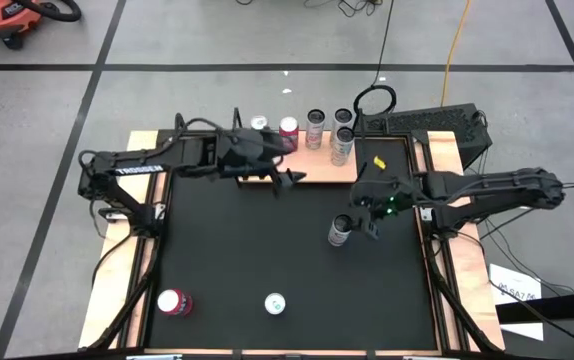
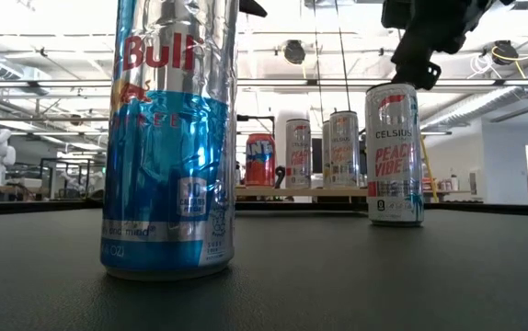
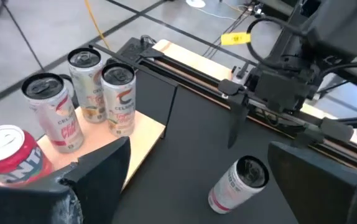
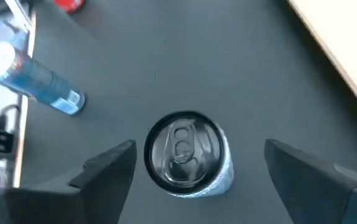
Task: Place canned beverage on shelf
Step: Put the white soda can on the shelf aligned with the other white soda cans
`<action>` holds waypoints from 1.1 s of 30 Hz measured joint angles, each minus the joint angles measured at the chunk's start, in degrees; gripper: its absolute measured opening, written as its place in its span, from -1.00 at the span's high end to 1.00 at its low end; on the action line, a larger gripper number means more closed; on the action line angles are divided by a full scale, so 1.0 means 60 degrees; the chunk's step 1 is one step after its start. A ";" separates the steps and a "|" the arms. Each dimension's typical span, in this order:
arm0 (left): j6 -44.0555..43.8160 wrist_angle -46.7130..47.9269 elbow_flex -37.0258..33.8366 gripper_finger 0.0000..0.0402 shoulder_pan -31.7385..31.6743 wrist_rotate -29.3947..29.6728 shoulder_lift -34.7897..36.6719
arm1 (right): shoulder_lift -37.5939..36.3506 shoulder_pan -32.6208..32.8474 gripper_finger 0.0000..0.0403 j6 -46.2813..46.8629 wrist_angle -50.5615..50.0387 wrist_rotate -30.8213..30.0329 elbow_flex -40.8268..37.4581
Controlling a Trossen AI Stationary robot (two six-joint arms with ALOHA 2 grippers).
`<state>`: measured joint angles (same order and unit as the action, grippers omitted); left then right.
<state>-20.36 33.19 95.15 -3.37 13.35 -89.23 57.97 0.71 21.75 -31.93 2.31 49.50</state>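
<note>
Your right hand (image 4: 194, 165) hangs wide above the upright Celsius can (image 4: 188, 155) at frame centre, fingers straddling it, so closing grips it for the shelf (image 1: 317, 172).

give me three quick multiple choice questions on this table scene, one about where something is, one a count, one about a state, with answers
1. Where is the right pincer?
A. Over the shelf
B. Directly above a standing Celsius can on the black mat
C. At the mat's near edge by the red can

2. How many cans stand on the mat away from the shelf?
A. One
B. Three
C. Six

3. How do the right pincer's fingers stand?
A. Open, either side of the can's top, not gripping
C. Shut on the can
B. Shut on nothing

Answers:
1 B: the right wrist view looks straight down on the Celsius can.
2 B: the high view shows the Celsius can, a red can and a blue can; the rest stand on the shelf.
3 A: clear gaps show between can and fingers.
</note>
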 joint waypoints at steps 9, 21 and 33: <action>-0.0313 0.0073 0.0000 -0.89 0.0832 0.1443 0.0000 | 0.0896 0.0718 -0.68 -0.0069 0.0131 -0.0432 0.0000; -0.0555 0.0062 0.0004 -0.89 0.0925 0.1616 0.0000 | 0.1865 0.1119 -0.68 0.0499 0.0267 -0.1883 0.0000; 0.0241 0.0266 0.0007 -0.89 0.0841 0.1820 0.0000 | 0.1885 0.1075 -0.17 0.0133 0.0660 -0.1724 0.0000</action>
<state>-18.92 34.79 95.20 1.67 24.27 -89.23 69.28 7.16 22.54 -27.97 -8.03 49.50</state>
